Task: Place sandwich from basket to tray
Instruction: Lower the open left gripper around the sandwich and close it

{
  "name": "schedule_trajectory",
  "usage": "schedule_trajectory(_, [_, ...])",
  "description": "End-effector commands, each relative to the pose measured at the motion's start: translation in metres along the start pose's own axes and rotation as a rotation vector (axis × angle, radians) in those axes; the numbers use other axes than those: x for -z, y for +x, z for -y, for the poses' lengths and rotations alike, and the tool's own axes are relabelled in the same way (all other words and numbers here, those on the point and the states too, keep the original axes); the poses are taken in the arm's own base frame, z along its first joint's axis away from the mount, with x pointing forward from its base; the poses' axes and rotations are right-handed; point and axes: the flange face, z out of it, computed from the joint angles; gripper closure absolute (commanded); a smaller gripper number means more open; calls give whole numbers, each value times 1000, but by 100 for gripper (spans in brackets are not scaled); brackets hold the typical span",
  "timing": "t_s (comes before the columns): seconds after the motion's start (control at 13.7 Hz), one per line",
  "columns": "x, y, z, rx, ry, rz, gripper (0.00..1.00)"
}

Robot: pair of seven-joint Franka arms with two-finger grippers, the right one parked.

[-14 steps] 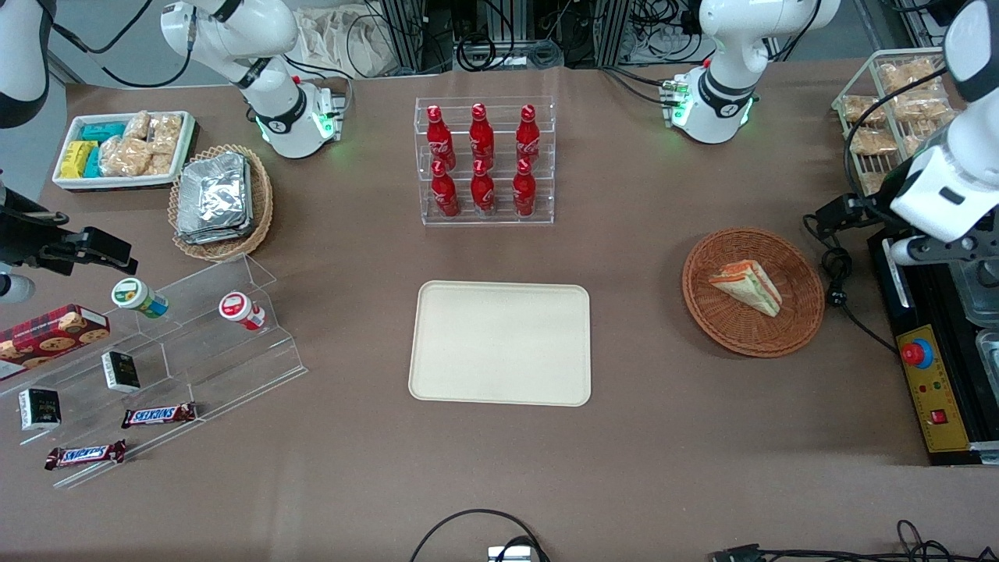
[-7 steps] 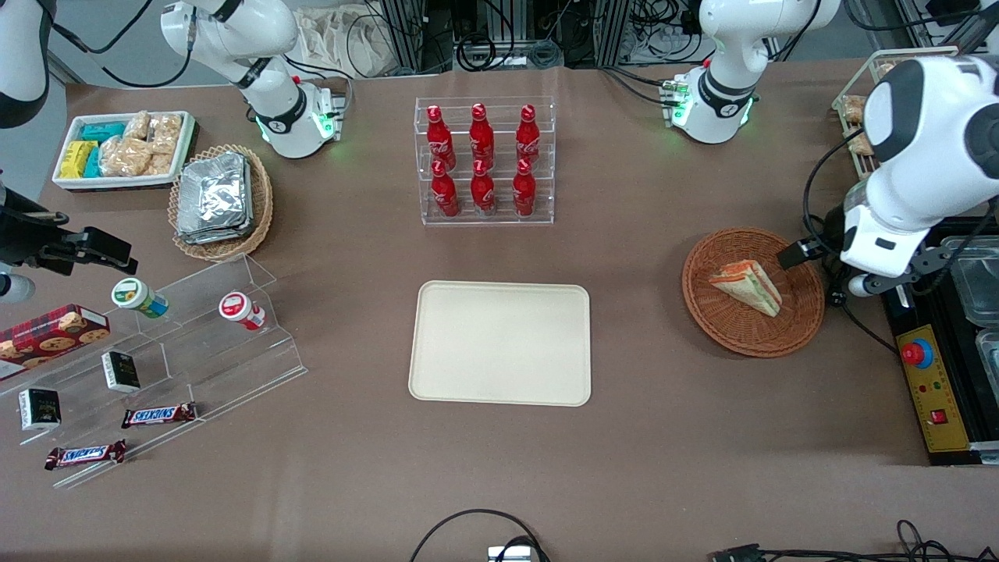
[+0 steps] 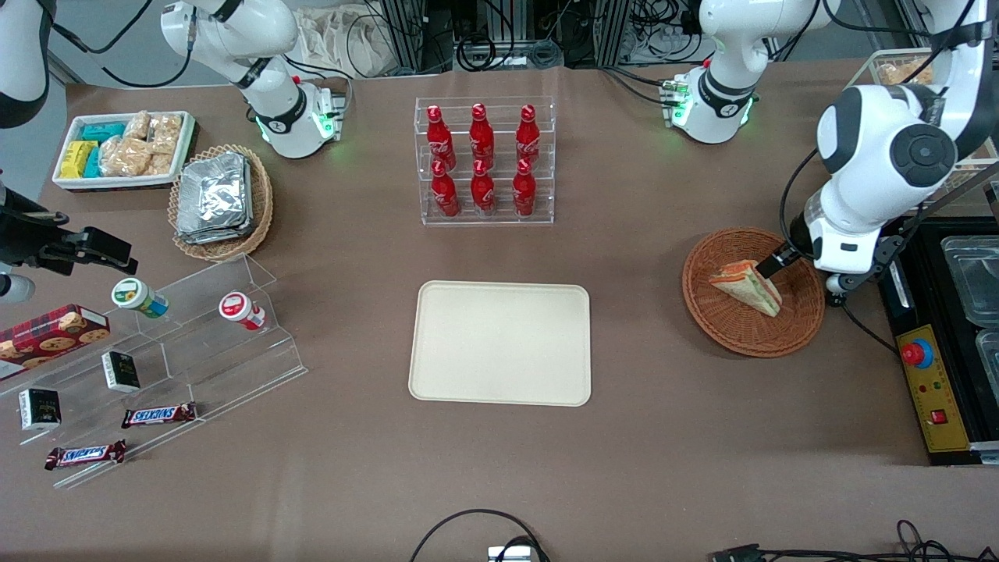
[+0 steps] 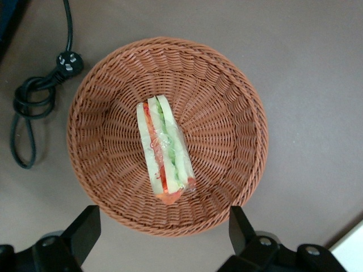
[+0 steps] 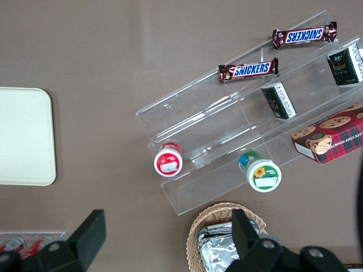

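The sandwich (image 3: 747, 286), a pale bread wedge with orange-red and green filling, lies in the round reddish-brown wicker basket (image 3: 726, 328). In the left wrist view the sandwich (image 4: 164, 150) lies in the middle of the basket (image 4: 227, 107). The left gripper (image 4: 164, 232) is open and empty, held high above the basket, over its rim. In the front view one dark finger (image 3: 769, 265) shows over the basket, close to the sandwich. The cream-beige tray (image 3: 500, 343) lies bare at the table's middle.
An acrylic rack of red bottles (image 3: 484, 160) stands farther from the front camera than the tray. A black cable with a plug (image 4: 34, 96) lies on the table beside the basket. A control box with a red button (image 3: 917, 355) sits at the working arm's end.
The left arm has come down toward the basket. The sandwich, basket and tray have not moved.
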Motion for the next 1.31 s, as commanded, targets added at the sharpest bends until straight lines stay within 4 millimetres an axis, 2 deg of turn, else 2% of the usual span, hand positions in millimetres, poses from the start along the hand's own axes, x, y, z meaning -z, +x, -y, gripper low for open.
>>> schedule_trajectory(0.0, [-22, -19, 11, 58, -25, -52, 0])
schedule_trajectory(0.29, [-65, -29, 20, 117, -78, -90, 0])
schedule_trajectory(0.51, [-85, -30, 24, 140, -92, -94, 0])
schedule_trajectory(1.24, [-129, -27, 19, 180, -134, -101, 0])
